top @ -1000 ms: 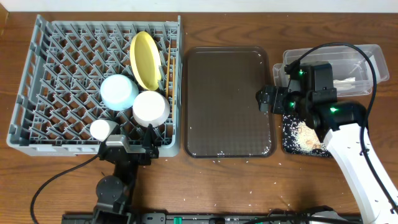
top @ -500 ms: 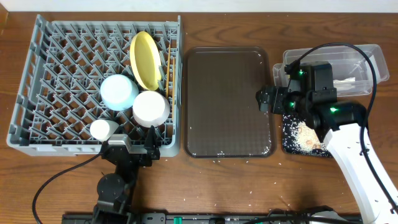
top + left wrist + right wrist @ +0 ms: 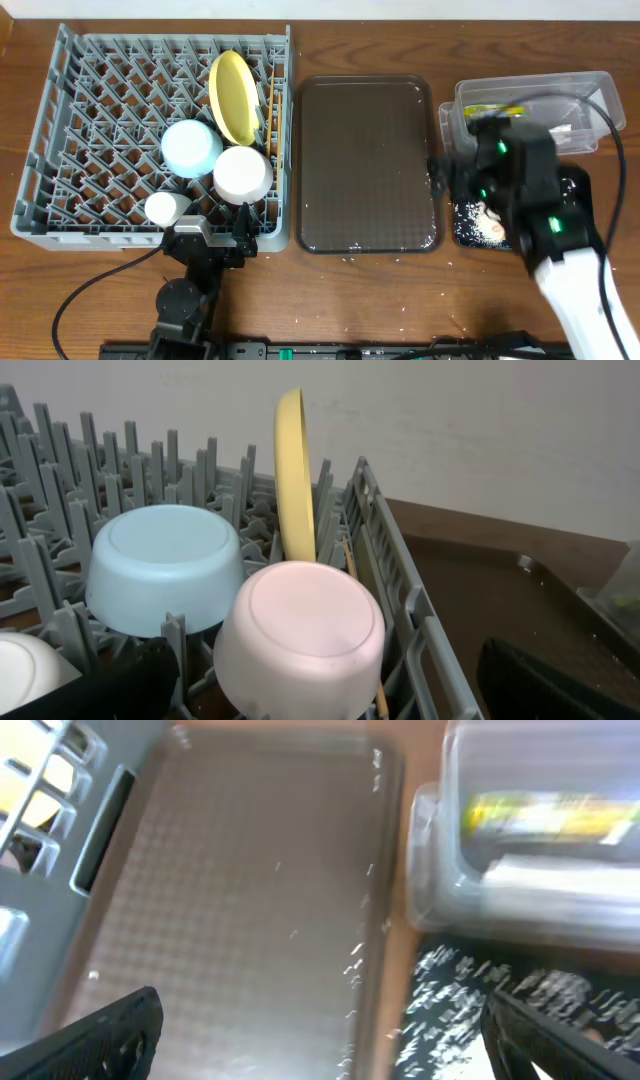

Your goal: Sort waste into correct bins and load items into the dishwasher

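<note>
Now left fingers (image 3: 100, 685) apart by rack (image 3: 398, 585), right fingers (image 3: 100, 1035) apart over brown tray (image 3: 230, 900) rim.

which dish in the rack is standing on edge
The yellow plate, upright on its rim in the grey rack; the light blue bowl and white bowl beside it sit upside down.

Left arm (image 3: 183, 298) sits folded low at the near edge, left gripper (image 3: 207, 230) level, fingers spread wide. Right arm (image 3: 575, 290) reaches in from near right, blurred; right gripper (image 3: 330, 1040) angled down, fingers wide apart.
</note>
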`<act>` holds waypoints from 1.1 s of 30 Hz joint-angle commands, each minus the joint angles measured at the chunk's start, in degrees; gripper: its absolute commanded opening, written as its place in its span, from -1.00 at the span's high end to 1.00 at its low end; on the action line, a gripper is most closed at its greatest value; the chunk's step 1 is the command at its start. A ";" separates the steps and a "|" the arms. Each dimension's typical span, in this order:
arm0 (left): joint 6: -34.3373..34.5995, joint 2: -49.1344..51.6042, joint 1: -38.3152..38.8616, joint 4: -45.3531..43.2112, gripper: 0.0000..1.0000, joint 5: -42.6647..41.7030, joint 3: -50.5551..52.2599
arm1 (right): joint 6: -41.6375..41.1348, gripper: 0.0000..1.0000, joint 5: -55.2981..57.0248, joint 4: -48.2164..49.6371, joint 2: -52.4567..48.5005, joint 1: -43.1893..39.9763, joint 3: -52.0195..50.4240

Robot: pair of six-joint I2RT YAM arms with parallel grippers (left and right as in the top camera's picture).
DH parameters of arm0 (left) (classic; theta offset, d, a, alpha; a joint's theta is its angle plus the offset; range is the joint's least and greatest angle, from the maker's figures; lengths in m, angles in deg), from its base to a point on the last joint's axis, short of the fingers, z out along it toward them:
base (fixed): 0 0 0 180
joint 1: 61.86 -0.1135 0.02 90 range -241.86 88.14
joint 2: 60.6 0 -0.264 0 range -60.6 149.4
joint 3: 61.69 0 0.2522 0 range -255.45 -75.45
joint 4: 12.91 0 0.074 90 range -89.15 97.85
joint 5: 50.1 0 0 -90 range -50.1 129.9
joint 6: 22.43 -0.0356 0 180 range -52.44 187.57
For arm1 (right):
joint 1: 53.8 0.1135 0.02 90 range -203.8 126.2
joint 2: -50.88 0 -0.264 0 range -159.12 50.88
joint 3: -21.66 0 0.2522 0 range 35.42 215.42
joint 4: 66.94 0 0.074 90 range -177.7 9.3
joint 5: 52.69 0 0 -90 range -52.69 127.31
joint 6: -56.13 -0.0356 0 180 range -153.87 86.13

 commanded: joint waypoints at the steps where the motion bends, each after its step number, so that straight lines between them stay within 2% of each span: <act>1: -1.22 -0.02 -0.24 2.54 -0.92 0.96 0.87 | 13.94 -0.99 2.23 2.75 10.29 -0.83 -8.68; 3: -1.22 -0.02 -0.24 2.56 -0.92 0.98 0.87 | 14.34 -0.99 2.23 3.82 16.15 -2.56 -13.35; 5: -1.22 -0.02 -0.24 2.54 -0.92 0.96 0.87 | 14.29 -0.99 1.55 4.24 26.73 -6.27 -21.16; 10: -1.22 -0.02 -0.24 2.54 -0.92 0.98 0.87 | 14.32 -0.99 1.57 7.87 42.49 -8.83 -32.02; 13: -1.22 -0.02 -0.24 2.54 -0.92 0.98 0.87 | 14.32 -0.99 1.55 14.36 53.35 -9.27 -40.37; 15: -1.22 -0.02 -0.24 2.54 -0.92 0.96 0.87 | 14.29 -0.99 1.53 18.36 57.22 -9.27 -44.13; 21: -1.22 -0.02 -0.24 2.54 -0.92 0.98 0.87 | 14.29 -0.99 0.92 29.11 60.41 -9.27 -50.49; 33: -1.22 -0.02 -0.24 2.54 -0.92 0.98 0.87 | 14.29 -0.99 0.94 29.40 60.35 -9.27 -50.66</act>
